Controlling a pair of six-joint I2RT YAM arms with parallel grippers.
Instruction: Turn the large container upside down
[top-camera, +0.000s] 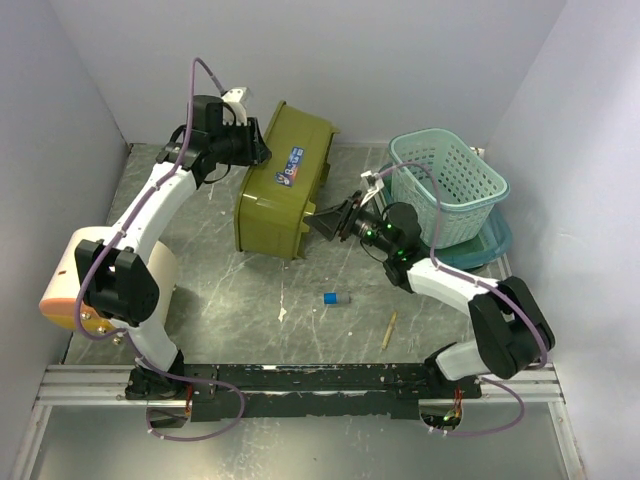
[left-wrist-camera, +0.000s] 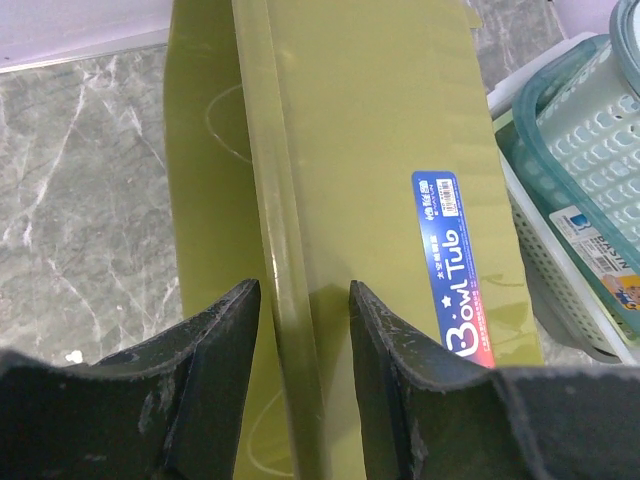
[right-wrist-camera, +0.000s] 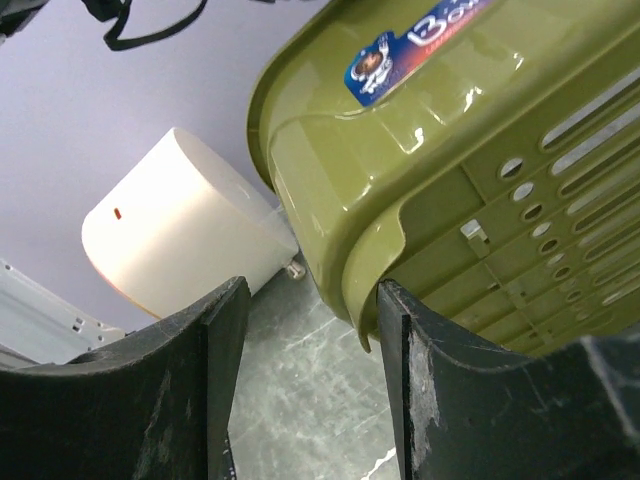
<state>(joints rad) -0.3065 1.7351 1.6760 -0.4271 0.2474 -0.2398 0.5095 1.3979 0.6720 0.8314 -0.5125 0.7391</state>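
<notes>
Left wrist view: left claw (left-wrist-camera: 305, 288) part-open, straddling the rim ridge of the tipped olive tub (left-wrist-camera: 380, 120), unclamped. Right wrist view alone shows right claw (right-wrist-camera: 312, 290) equally agape around the tub's slotted corner.

Above the black base rail (top-camera: 310, 378), the left arm (top-camera: 150, 205) and right arm (top-camera: 450, 285) show white links, black joints, looping lilac cables (top-camera: 200, 75) and scuffed black gripper fingers (left-wrist-camera: 200, 380).
</notes>
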